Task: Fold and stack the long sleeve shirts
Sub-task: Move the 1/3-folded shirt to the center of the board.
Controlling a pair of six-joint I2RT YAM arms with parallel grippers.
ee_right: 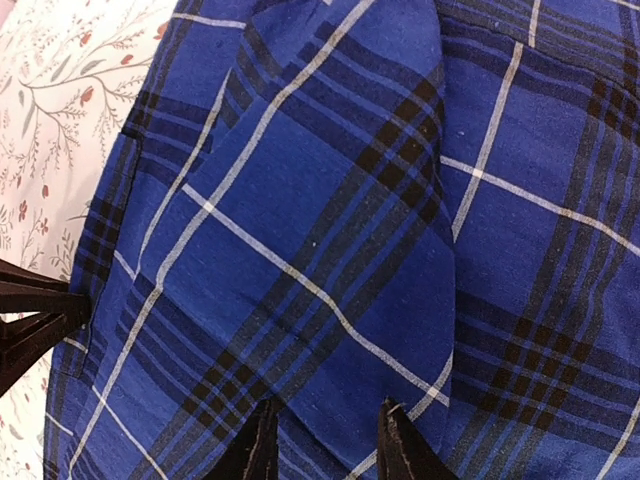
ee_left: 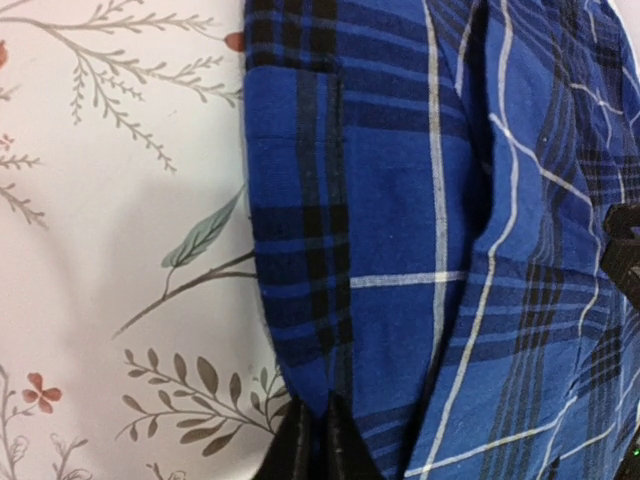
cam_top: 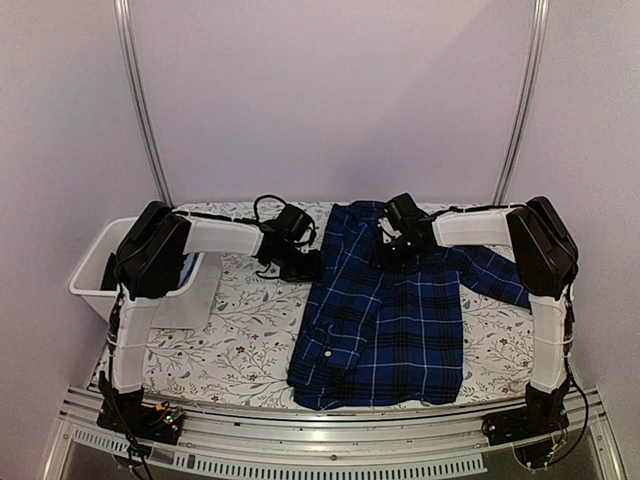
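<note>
- Top view: the navy blue plaid cloth shirt [cam_top: 385, 320] lies on the white floral-printed table cover [cam_top: 240, 340], right of centre. Its long axis runs near to far, and one sleeve trails right under the right arm. Both hands sit at its far end: the left gripper [cam_top: 305, 263] at the far-left edge, the right gripper [cam_top: 395, 245] on the far middle. A white plastic bin [cam_top: 90, 272] stands well off to the left.
- Left wrist view: the left gripper [ee_left: 322, 442] has its fingers pressed together on the shirt's [ee_left: 400, 250] left edge. The cloth stretches away from them and the table cover [ee_left: 120, 250] lies to their left.
- Right wrist view: the right gripper [ee_right: 325, 440] has its fingers partway apart. The shirt [ee_right: 330, 230] shows through the gap, not gripped.
- Judgement: the fold probably draws this far end toward the near hem.
</note>
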